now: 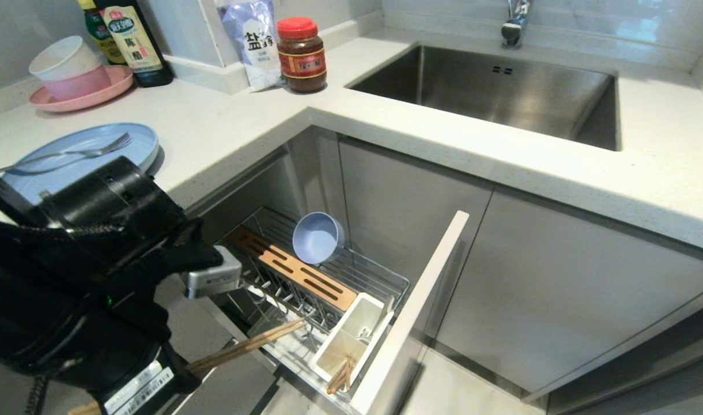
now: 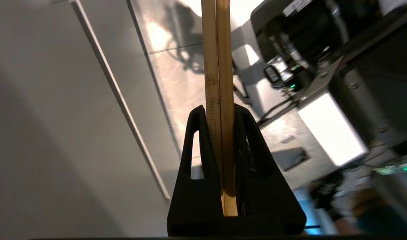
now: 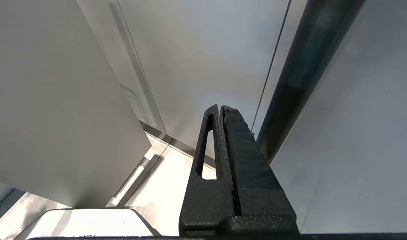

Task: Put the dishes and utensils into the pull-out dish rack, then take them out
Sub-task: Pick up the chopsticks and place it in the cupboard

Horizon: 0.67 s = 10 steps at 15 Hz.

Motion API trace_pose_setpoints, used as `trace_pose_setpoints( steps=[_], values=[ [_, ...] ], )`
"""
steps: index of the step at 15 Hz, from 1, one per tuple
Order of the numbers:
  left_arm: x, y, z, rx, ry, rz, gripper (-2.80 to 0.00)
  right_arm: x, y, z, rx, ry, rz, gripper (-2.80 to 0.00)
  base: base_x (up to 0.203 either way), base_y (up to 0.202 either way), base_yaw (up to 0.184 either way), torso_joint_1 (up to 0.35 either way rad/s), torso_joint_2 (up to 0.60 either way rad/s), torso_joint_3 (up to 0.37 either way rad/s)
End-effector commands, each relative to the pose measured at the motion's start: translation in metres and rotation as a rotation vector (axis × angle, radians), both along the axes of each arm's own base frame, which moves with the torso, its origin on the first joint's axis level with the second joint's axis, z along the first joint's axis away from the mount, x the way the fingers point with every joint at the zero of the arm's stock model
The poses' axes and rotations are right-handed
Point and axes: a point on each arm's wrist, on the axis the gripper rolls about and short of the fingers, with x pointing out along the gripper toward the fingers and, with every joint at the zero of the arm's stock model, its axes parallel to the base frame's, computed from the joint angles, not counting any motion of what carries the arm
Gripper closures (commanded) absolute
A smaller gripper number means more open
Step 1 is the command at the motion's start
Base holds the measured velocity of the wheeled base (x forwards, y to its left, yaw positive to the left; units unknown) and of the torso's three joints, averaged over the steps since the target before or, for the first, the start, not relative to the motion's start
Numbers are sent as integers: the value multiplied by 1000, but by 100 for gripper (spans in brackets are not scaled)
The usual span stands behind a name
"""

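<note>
My left gripper [image 2: 218, 110] is shut on the pair of wooden chopsticks [image 2: 220, 66]. In the head view the chopsticks [image 1: 253, 343] stick out from under my left wrist, low over the near side of the pull-out dish rack [image 1: 386, 282]. Their tips are short of the white utensil caddy [image 1: 354, 334]. Short wooden stick ends [image 1: 340, 376] show at the caddy's near end. The small blue bowl [image 1: 317, 237] leans on its side in the rack, behind the wooden strip [image 1: 297, 268]. On the counter lies the blue plate [image 1: 138, 138] with the fork [image 1: 75, 154] on it. My right gripper [image 3: 221, 108] is shut and holds nothing.
A pink plate with stacked pink and white bowls [image 1: 69, 80] stands at the counter's back left, with dark bottles [image 1: 132, 40], a salt bag [image 1: 250, 40] and a red-lidded jar [image 1: 301, 55]. The sink [image 1: 501, 92] lies at the right. The rack's white cabinet front [image 1: 420, 300] juts into the floor space.
</note>
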Motion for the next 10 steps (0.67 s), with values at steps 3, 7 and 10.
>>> trace_pose_setpoints(
  steps=[3, 7, 10],
  values=[
    [15, -13, -36, 63, 38, -79, 0, 0, 0, 0, 0, -3, 0, 0, 0, 0, 0, 0, 0, 0],
    [24, -21, -47, 77, 76, -87, 0, 0, 0, 0, 0, -3, 0, 0, 0, 0, 0, 0, 0, 0],
    [32, -34, -60, 102, 111, -109, 0, 0, 0, 0, 0, -2, 0, 0, 0, 0, 0, 0, 0, 0]
  ],
)
